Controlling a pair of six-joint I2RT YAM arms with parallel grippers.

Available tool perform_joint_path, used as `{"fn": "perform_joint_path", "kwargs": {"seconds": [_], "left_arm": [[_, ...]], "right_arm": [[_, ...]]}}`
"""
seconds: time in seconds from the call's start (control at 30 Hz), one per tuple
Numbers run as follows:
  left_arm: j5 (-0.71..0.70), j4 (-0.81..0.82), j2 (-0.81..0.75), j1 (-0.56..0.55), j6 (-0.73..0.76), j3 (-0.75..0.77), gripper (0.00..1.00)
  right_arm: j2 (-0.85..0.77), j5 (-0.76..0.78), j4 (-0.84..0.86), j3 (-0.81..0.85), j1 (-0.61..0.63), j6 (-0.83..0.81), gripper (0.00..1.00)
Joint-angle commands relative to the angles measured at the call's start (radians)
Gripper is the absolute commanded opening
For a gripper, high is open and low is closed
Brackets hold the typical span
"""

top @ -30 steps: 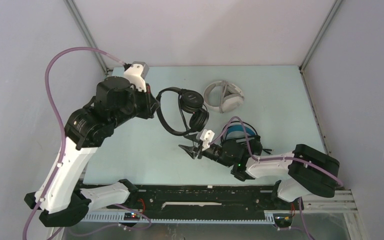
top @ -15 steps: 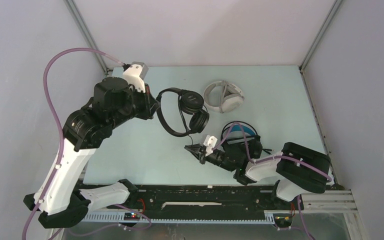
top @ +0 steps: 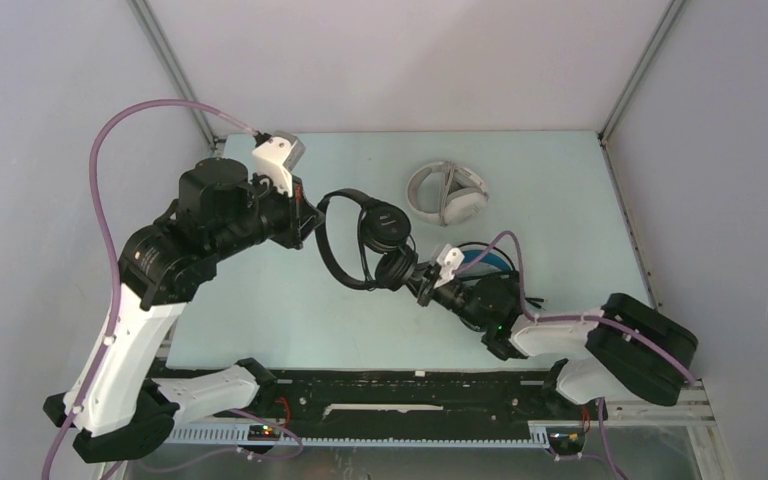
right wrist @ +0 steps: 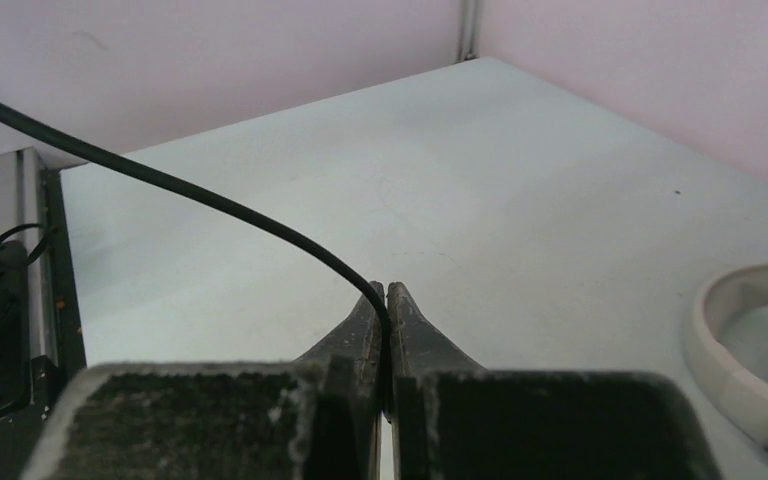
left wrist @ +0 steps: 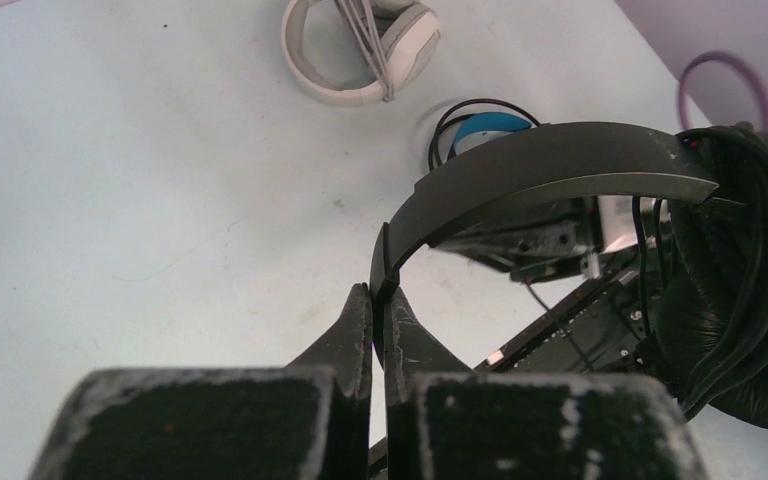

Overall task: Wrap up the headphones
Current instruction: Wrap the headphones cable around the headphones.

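The slim black headphones hang above the table's middle. My left gripper is shut on their headband, with its tips pinching the band near its middle. The black cable is looped round the earcups. My right gripper sits just below the lower earcup, shut on the thin black cable, which arcs off to the left from its tips. The white-grey headphones lie at the back with their grey cable wound across them. The black headphones with blue accents lie behind my right wrist, partly hidden.
The white-grey headphones also show at the right edge of the right wrist view and at the top of the left wrist view. The black base rail runs along the near edge. Grey walls enclose the table.
My right gripper went from open to shut on the cable and moved up and right to the lower earcup. The left arm shifted slightly, still holding the headband.
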Motion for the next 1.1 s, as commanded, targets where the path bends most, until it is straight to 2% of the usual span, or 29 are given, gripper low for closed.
{"fn": "perform_joint_path", "kwargs": {"seconds": [0.0, 0.23, 0.63, 0.87, 1.0, 1.07], "left_arm": [[-0.017, 0.016, -0.021, 0.005, 0.02, 0.072, 0.0], [0.002, 0.011, -0.02, 0.005, 0.067, 0.076, 0.0], [0.042, 0.032, -0.027, 0.004, 0.187, -0.033, 0.0], [0.014, 0.009, 0.02, -0.004, 0.293, -0.107, 0.0], [-0.032, 0.057, 0.012, -0.032, 0.347, -0.181, 0.0], [-0.099, 0.066, 0.012, -0.06, 0.388, -0.209, 0.0]], "right_arm": [[-0.08, -0.003, -0.085, -0.02, -0.053, 0.061, 0.0], [-0.163, -0.014, -0.155, -0.037, -0.119, 0.097, 0.0], [-0.299, -0.126, -0.436, 0.046, -0.265, 0.155, 0.0], [-0.373, -0.247, -0.806, 0.227, -0.309, 0.173, 0.0], [-0.348, -0.371, -1.067, 0.384, -0.311, 0.172, 0.0], [-0.315, -0.441, -1.224, 0.483, -0.312, 0.197, 0.0]]}}
